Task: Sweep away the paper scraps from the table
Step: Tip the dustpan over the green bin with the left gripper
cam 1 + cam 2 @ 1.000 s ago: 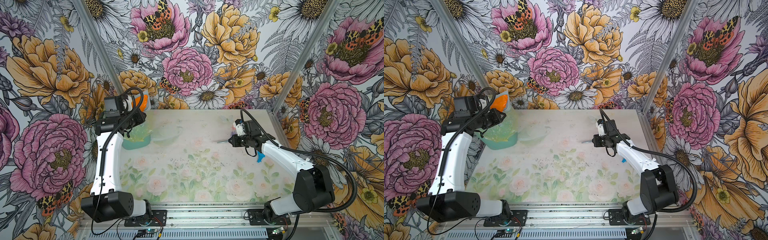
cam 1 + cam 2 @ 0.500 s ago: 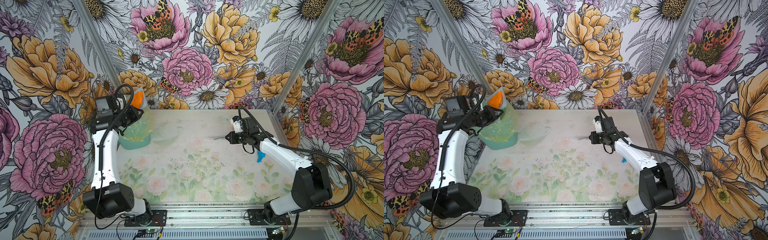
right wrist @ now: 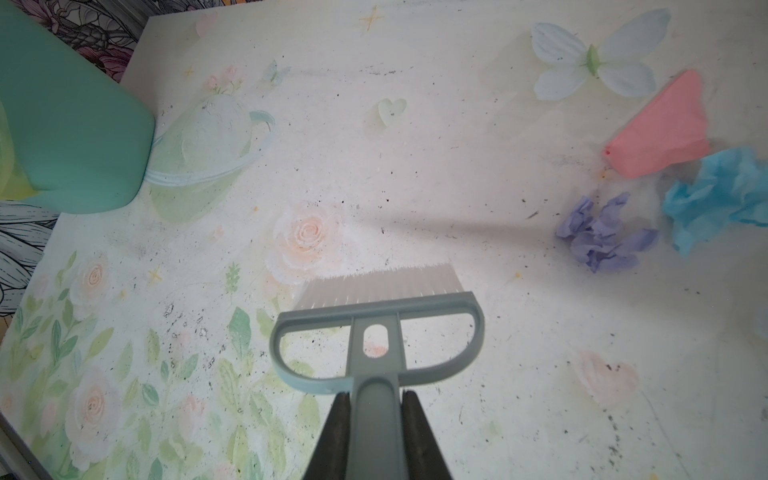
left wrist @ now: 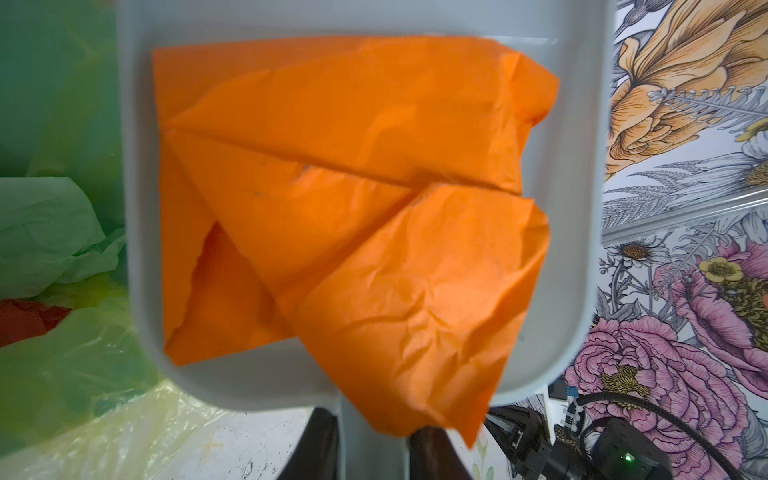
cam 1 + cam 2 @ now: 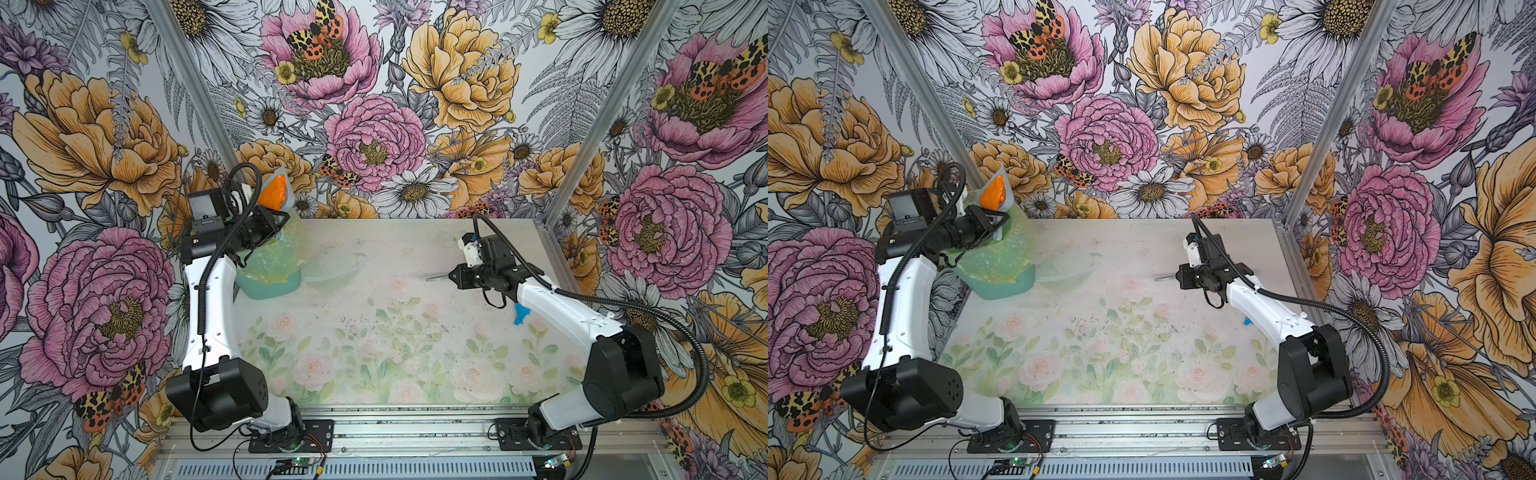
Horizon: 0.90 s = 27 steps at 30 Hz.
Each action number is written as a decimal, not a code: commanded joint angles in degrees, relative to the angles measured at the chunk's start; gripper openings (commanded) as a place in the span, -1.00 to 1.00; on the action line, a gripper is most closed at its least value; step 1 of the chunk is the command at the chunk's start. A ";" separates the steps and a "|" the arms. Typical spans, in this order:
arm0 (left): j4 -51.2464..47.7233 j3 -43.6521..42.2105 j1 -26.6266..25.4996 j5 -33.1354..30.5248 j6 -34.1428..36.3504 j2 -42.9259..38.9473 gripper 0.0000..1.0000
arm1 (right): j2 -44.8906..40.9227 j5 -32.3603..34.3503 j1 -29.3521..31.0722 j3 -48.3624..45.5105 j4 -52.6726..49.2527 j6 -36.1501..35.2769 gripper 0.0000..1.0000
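The left gripper point(image 4: 372, 444) was closed firmly on the handle of the grey dustpan point(image 4: 582, 208). Compared with one second before, the left arm had swung outward to its own side and had lifted the dustpan higher. The dustpan now stood steeply above the green bin point(image 5: 270, 286) at the far left corner of the table point(image 5: 415, 374). Since the half second before, it had hardly moved. The orange scrap point(image 4: 353, 187) was still inside the dustpan, and one fold hung over the wall at the handle end. In the bag of the bin lay a pale green scrap point(image 4: 45, 232) and a red scrap point(image 4: 25, 320).

The right gripper point(image 3: 376, 432) was closed on the handle of the brush point(image 3: 376, 328). It had drifted a little toward the middle of the table. I could not tell if the bristles touched the surface. In the right wrist view a pink scrap point(image 3: 660, 133), a light blue scrap point(image 3: 719, 195) and a lilac scrap point(image 3: 602, 237) lay close together on the table, near a printed butterfly and well apart from the brush.
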 commanded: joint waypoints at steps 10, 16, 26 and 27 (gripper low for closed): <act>8.98 -2.36 2.50 7.79 -7.13 -0.45 -1.00 | 0.22 0.97 0.57 1.98 1.34 0.39 -1.00; 11.46 -3.84 4.05 9.92 -9.60 -1.00 -1.00 | 0.44 0.61 0.99 1.85 1.34 0.39 -1.00; 21.83 -10.55 6.98 15.29 -19.84 -2.86 -1.00 | -0.29 1.14 1.09 0.27 1.34 -0.11 -1.00; 23.75 -11.51 7.24 16.07 -21.61 -3.01 -1.00 | -0.28 1.20 1.10 0.19 1.34 -0.16 -1.00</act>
